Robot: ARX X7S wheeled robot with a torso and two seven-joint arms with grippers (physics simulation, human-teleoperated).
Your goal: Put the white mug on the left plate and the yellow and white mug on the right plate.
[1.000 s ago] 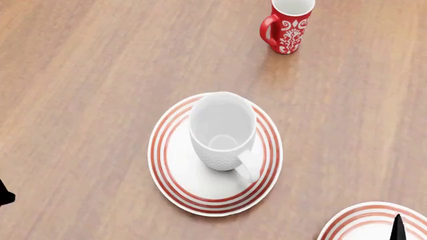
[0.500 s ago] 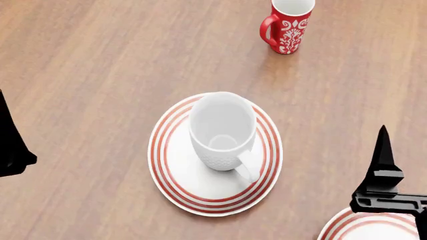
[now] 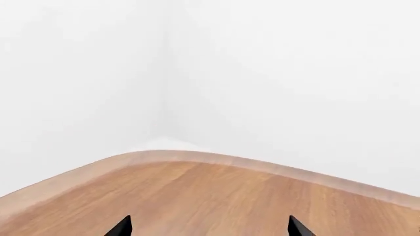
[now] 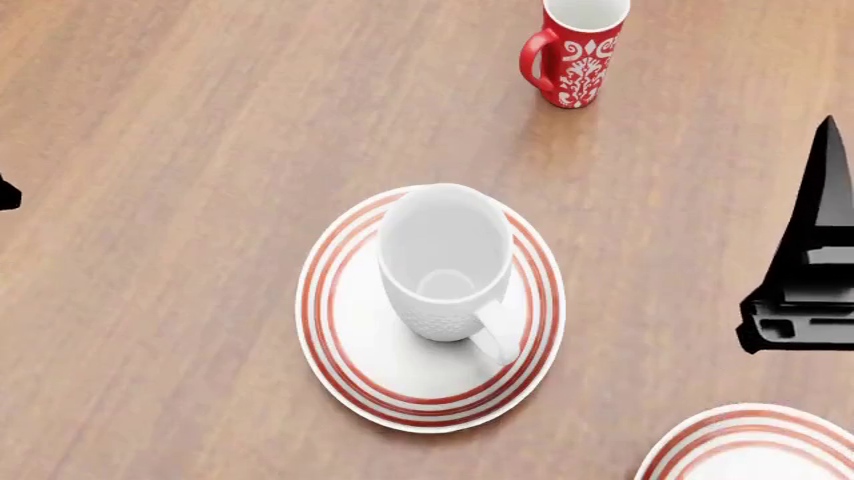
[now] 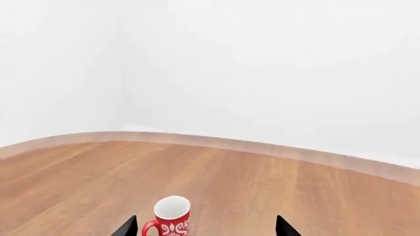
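Observation:
The white mug (image 4: 445,262) stands upright on the left plate (image 4: 350,355), a red-ringed plate in the middle of the head view, with its handle towards me. Only a rim piece of the right plate (image 4: 747,450) shows at the bottom right corner. The yellow and white mug is out of view. My right gripper (image 5: 205,228) is open and empty, and one of its black fingers (image 4: 825,200) rises at the head view's right edge, apart from both plates. My left gripper (image 3: 208,228) is open over bare wood; just a black sliver of it (image 4: 7,192) shows at the left edge.
A red mug with a white floral pattern (image 4: 577,55) stands upright at the far side of the wooden table (image 4: 187,150). In the right wrist view this red mug (image 5: 172,216) lies ahead, between the fingertips but apart from them. The table's curved far edge (image 3: 217,158) meets white walls.
Both arms have risen in the head view: the right gripper from the bottom right corner to the right edge, the left one up and almost out of view. The white mug and plates have not moved.

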